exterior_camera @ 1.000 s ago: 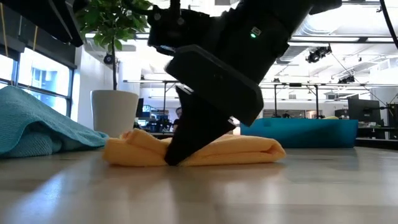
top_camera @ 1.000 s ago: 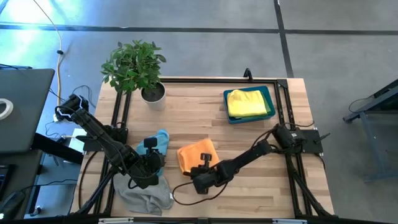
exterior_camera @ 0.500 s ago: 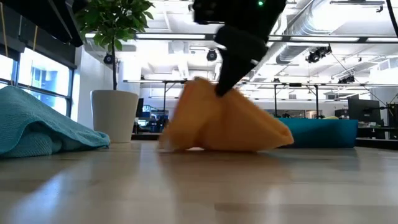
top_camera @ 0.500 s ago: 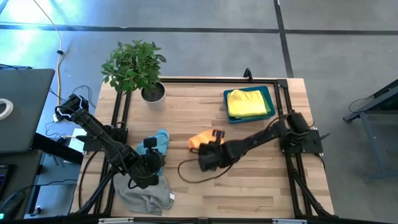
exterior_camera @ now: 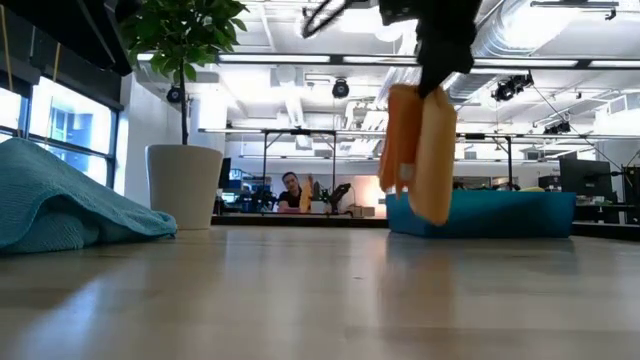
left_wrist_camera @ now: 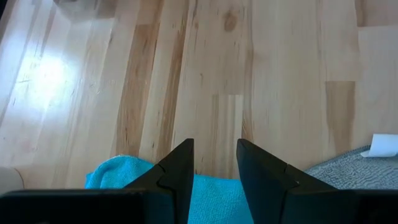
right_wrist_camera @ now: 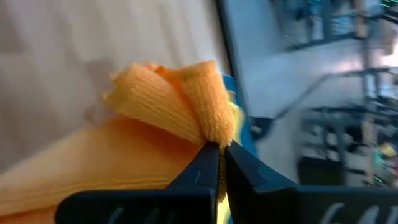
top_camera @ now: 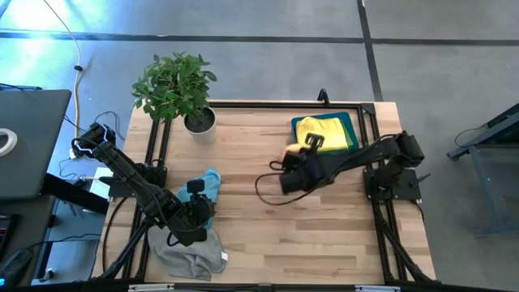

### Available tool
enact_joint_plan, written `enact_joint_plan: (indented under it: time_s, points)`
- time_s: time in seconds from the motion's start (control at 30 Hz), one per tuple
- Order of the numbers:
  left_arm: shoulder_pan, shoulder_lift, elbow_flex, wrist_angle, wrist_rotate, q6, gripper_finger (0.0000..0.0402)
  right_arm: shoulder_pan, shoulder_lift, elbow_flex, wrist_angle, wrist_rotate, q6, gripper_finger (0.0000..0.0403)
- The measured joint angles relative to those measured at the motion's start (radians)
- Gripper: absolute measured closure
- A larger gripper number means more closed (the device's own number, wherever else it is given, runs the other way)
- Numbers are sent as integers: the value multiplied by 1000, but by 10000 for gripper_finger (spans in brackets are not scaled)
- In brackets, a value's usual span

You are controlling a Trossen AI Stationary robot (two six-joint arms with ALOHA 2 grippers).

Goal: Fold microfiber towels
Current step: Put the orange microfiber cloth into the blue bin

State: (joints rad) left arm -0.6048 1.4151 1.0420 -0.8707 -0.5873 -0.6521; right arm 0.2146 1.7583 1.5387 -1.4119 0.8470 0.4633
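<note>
My right gripper (right_wrist_camera: 219,149) is shut on the folded orange towel (exterior_camera: 420,150), which hangs clear of the table next to the blue bin (top_camera: 350,122); in the high view the towel (top_camera: 290,152) shows just left of the bin. A yellow towel (top_camera: 323,134) lies in the bin. My left gripper (left_wrist_camera: 214,171) is open and empty at the table's near left, over the light blue towel (top_camera: 209,182). The grey towel (top_camera: 190,251) lies crumpled at the near edge. My right gripper pinches the orange towel between its two fingers at a bunched upper edge (right_wrist_camera: 208,127), several layers together. The fingers come at it from above in the low view (exterior_camera: 440,60). The towel hangs below them, folded double and slack, clear of the table.
A potted plant (top_camera: 177,85) stands at the far left. The light blue towel (exterior_camera: 60,200) heaps up at the left of the low view. Bare wood (top_camera: 268,235) lies across the table's middle and near right. A person (exterior_camera: 290,190) shows far off in the room.
My right gripper has risen from the table's near middle and gone toward the far right, toward the blue bin, shut on the orange towel. The towel has been lifted off the table: first one edge, then all of it, and it now hangs folded and clear.
</note>
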Motion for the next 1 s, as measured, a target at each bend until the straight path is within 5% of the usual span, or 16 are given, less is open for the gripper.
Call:
enact_joint_plan:
  time_s: [0.13, 0.47, 1.0]
  points:
    - [0, 0, 0, -1, 0, 0, 289, -33, -48, 0, -158, 79, 76, 403]
    - [2, 0, 0, -1, -1, 8, 289, -158, -178, -16, -159, 173, 85, 403]
    - [2, 0, 0, 0, -36, 8, 289, -378, -202, -16, -160, 140, 173, 403]
